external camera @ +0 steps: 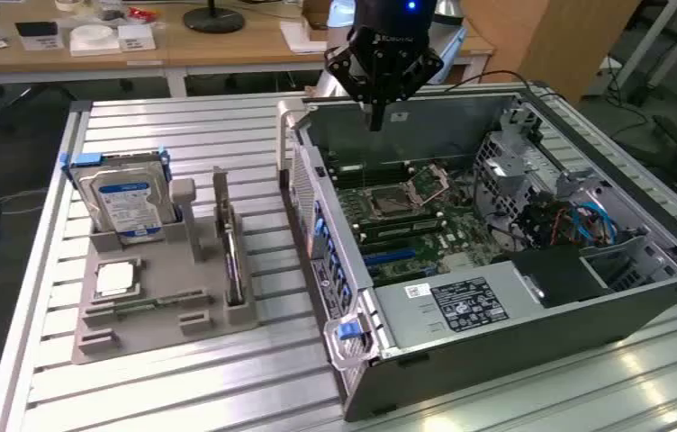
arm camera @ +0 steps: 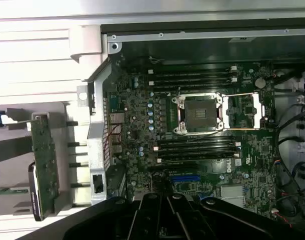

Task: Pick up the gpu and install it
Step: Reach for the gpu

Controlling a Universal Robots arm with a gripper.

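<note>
I find the end effector (external camera: 374, 124) closed together on nothing, hanging above the open case's (external camera: 555, 335) rim, while the gpu (external camera: 233, 256) stands on edge in the grey holder (external camera: 134, 337) on the counter (external camera: 194, 396), well apart.

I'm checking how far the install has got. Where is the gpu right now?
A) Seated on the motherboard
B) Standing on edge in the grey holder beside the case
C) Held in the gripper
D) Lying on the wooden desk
B: the gpu stands on edge in the grey holder, while the gripper hangs shut and empty over the open case.
</note>
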